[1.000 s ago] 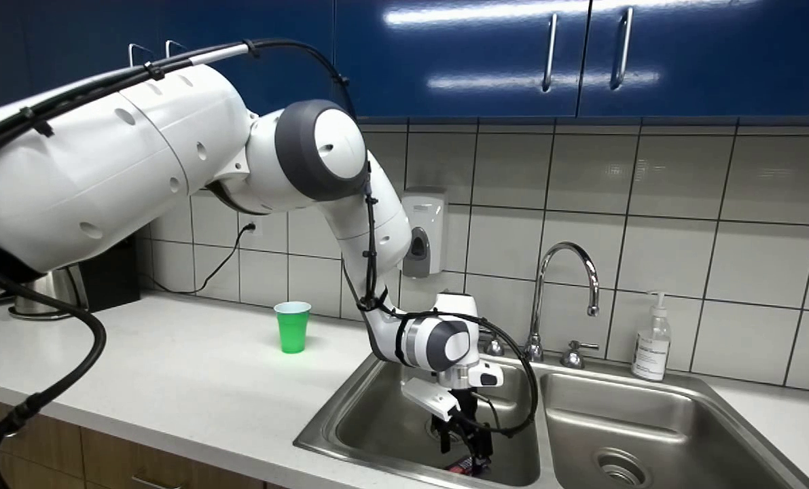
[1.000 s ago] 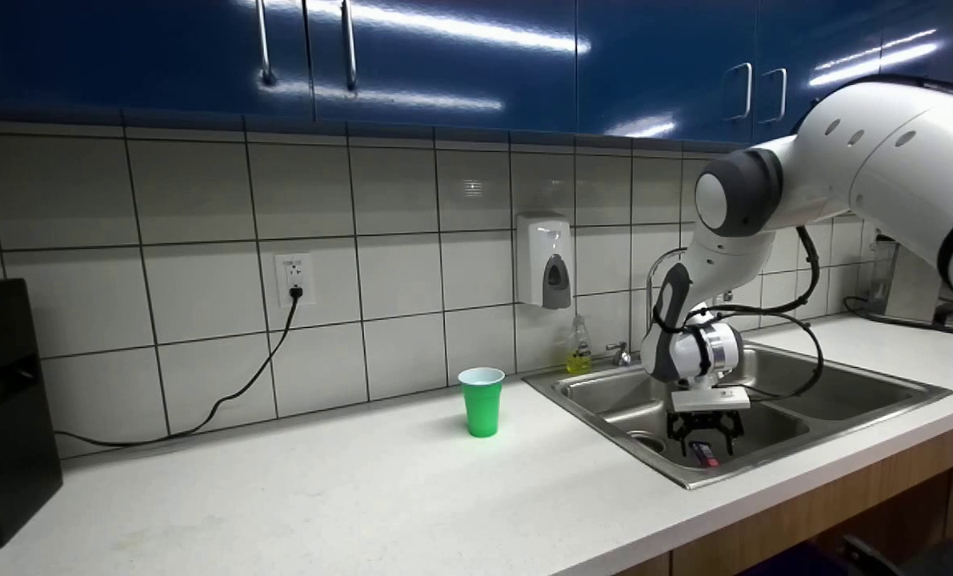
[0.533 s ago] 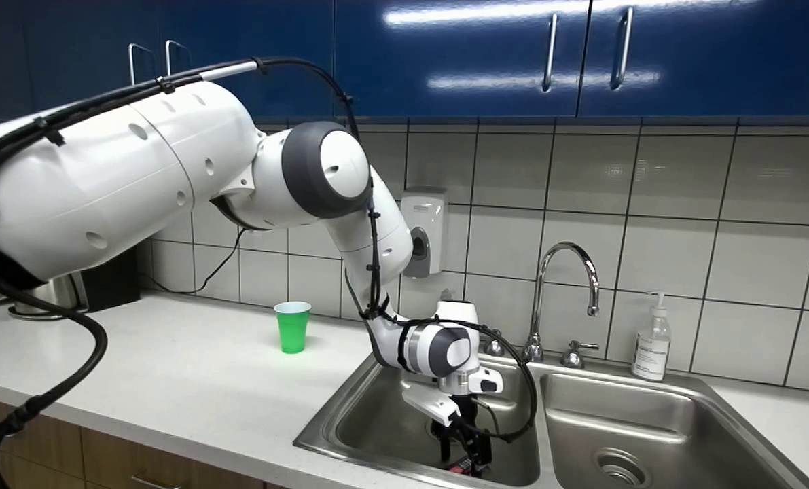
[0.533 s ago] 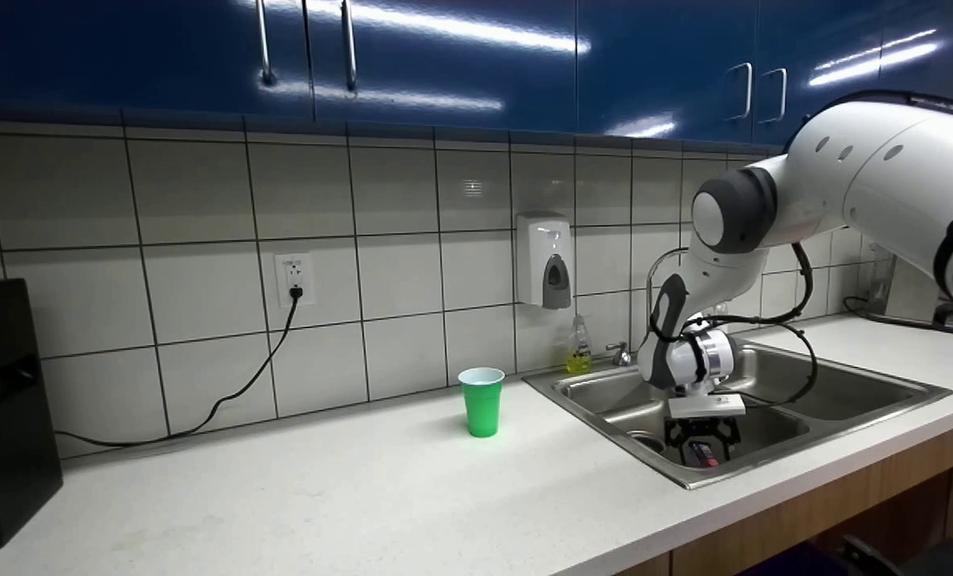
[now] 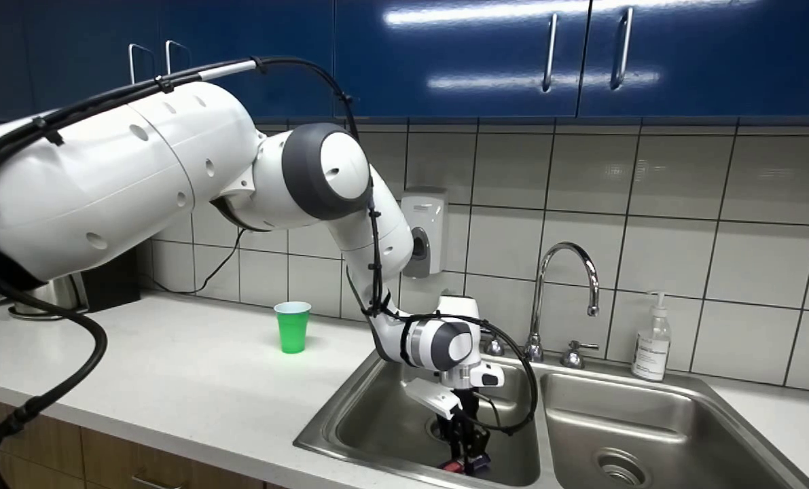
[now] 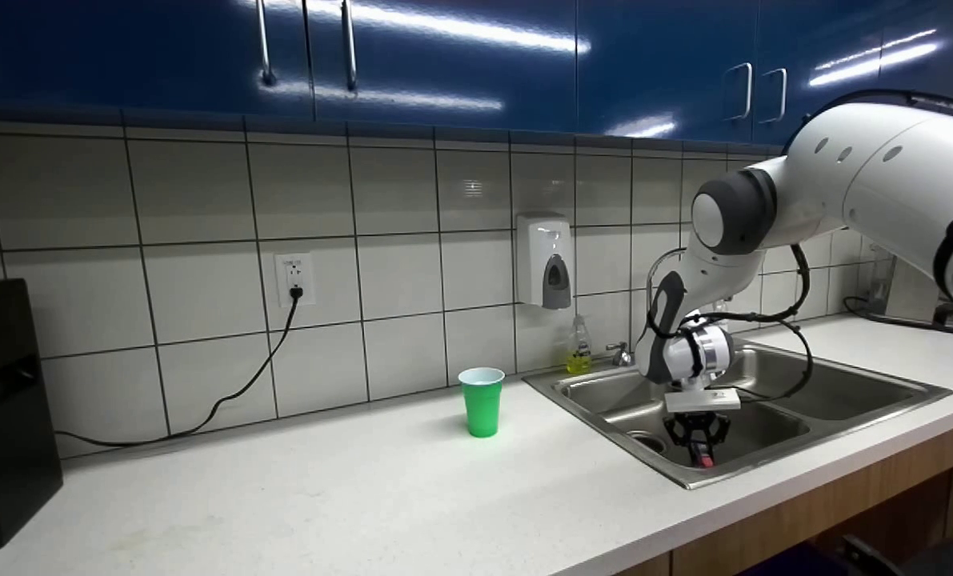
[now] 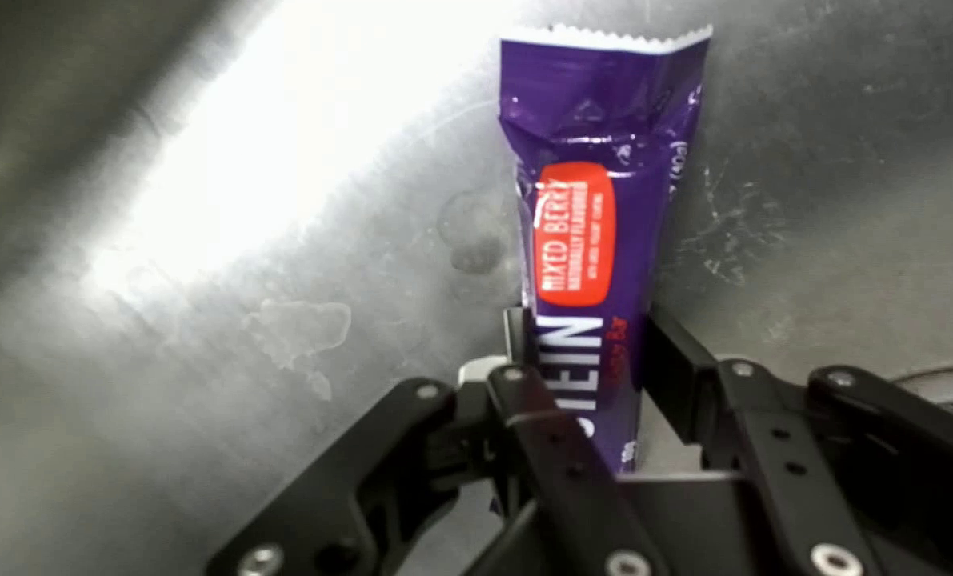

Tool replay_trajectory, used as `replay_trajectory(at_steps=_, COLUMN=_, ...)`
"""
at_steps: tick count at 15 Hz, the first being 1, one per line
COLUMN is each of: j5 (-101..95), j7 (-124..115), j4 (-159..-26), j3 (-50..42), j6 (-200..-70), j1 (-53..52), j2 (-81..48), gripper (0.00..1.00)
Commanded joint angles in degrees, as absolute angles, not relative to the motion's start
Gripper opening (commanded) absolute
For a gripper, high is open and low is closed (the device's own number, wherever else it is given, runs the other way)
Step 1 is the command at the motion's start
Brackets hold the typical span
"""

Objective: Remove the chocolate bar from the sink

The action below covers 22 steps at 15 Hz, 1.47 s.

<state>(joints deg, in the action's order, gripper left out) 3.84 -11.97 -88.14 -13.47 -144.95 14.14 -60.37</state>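
A: Where is the bar (image 7: 592,232)?

B: Down in the steel sink (image 5: 319,436), in the half nearer the green cup (image 5: 292,328), toward the front edge of the bench (image 5: 193,370). Its purple wrapper bears a red label reading "Mixed Berry."

A: And the claw (image 7: 586,364)?

B: Narrowed and holding the bar, one finger against each long side, a white crimped end jutting past the tips in the wrist view. Whether the bar touches the sink floor cannot be told.

A: What stands nearby?

B: The cup, upright near the back edge of the bench in both exterior views. The tap (image 5: 536,316) rises along that edge, behind the sink, with a pump bottle (image 5: 651,350) to one side. Above the same edge, a white dispenser (image 5: 426,231) hangs on the tiled wall (image 5: 662,258) under blue cupboards (image 5: 458,61).
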Motion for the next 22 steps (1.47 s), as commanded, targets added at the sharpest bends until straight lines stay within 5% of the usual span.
replay_trajectory(at_steps=1, j5=4.65, j7=-12.76, j4=-85.69, j3=-13.23, j6=-142.72, j1=14.85, j2=-61.94, gripper=0.11)
replay_trajectory(at_steps=12, j5=3.48, j7=-13.88, j4=-96.45, j3=-14.99, j6=-144.38, j1=11.59, j2=-48.67, gripper=0.10)
replay_trajectory(at_steps=22, j5=-9.72, j7=-11.83, j4=-121.68, j3=-19.62, j6=-150.54, j1=3.07, j2=-24.09, gripper=0.10)
